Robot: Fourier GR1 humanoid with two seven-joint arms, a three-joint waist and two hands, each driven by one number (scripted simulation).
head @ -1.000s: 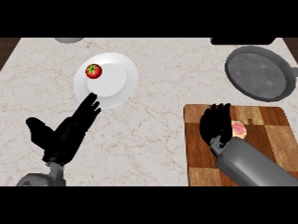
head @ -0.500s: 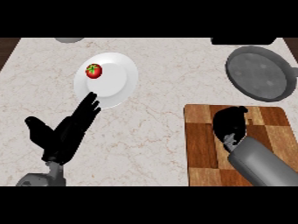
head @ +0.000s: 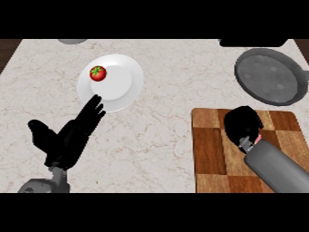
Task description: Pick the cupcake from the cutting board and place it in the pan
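Note:
A wooden cutting board [head: 210, 149] lies at the lower right of the counter. My right hand [head: 242, 124] is over it with fingers curled round the cupcake [head: 258, 137], of which only a pink sliver shows beside the wrist. The grey pan [head: 272, 75] sits beyond the board at the upper right, its handle pointing right, nothing in it. My left hand [head: 73, 133] rests open at the lower left, fingers straight and pointing up toward the plate.
A white plate [head: 120, 86] with a red tomato [head: 98, 73] stands left of centre, just above my left hand's fingertips. A grey object [head: 72, 41] and a dark object [head: 253, 42] are cut off at the counter's far edge.
My right hand has closed over the cupcake, hiding most of it, and shifted slightly to the right across the board. The left hand has not moved.

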